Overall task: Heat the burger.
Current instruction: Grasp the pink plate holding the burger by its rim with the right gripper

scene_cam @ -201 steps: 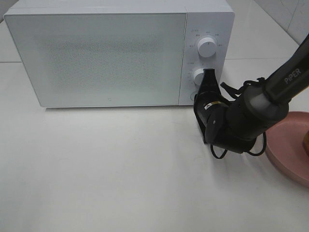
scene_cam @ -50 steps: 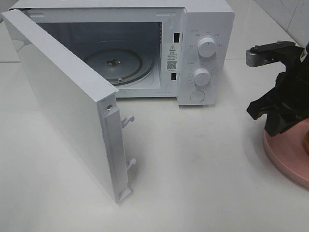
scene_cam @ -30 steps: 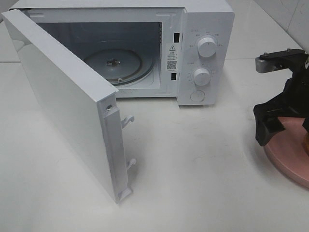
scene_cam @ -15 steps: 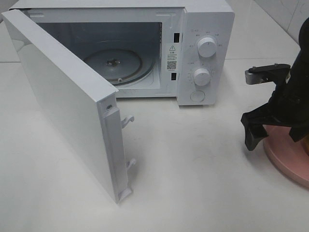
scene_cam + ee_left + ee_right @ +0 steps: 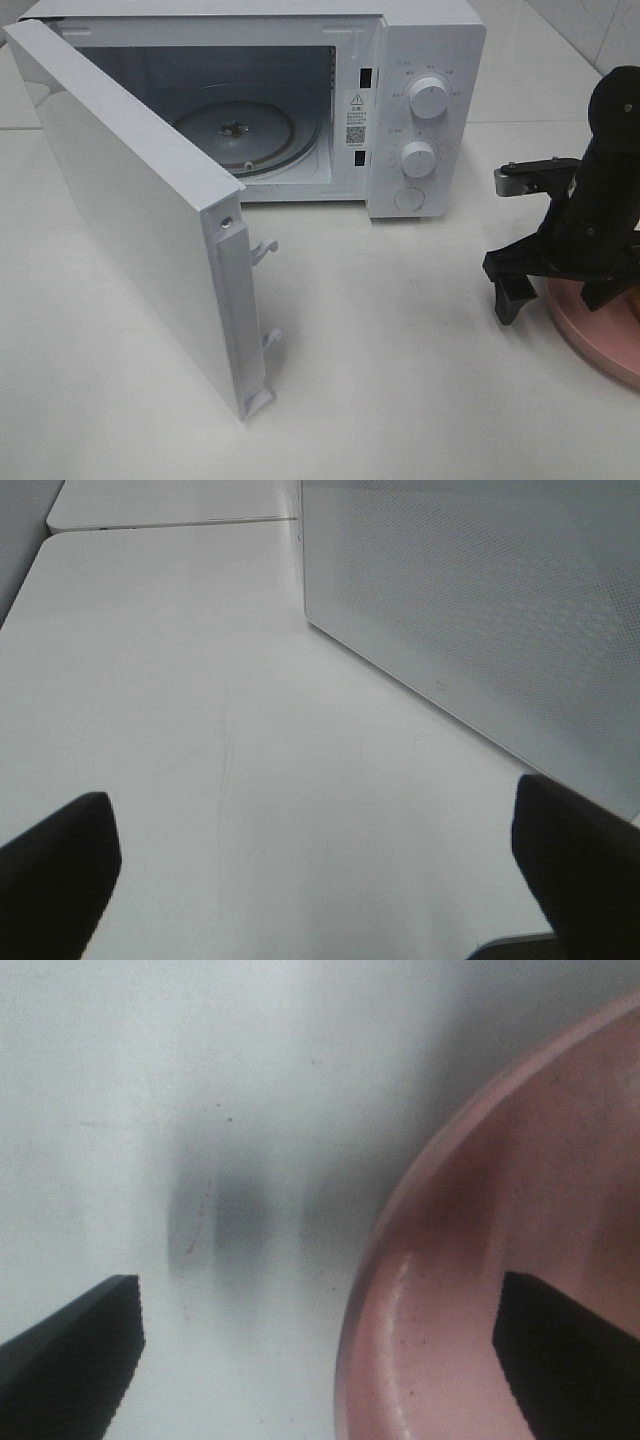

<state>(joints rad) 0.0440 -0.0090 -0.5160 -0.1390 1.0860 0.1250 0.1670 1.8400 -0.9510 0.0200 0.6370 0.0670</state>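
Observation:
Only a sliver of the burger is in view, on the pink plate (image 5: 600, 335) at the right frame edge. My right gripper (image 5: 555, 295) points down with its jaws wide open, one finger on the table left of the plate's left rim and the other over the plate. The right wrist view shows the same gripper (image 5: 320, 1360) astride the plate rim (image 5: 400, 1220), empty. My left gripper (image 5: 315, 880) is open and empty, low over the table beside the microwave door (image 5: 480, 610). It does not show in the exterior view.
The white microwave (image 5: 420, 60) stands at the back with its door (image 5: 130, 220) swung open toward the front left. The glass turntable (image 5: 240, 130) inside is bare. Two knobs and a button sit on its right panel (image 5: 418, 158).
The microwave door, shut at first, now stands open. Over the last second my right gripper has moved left and down, onto the plate's left rim.

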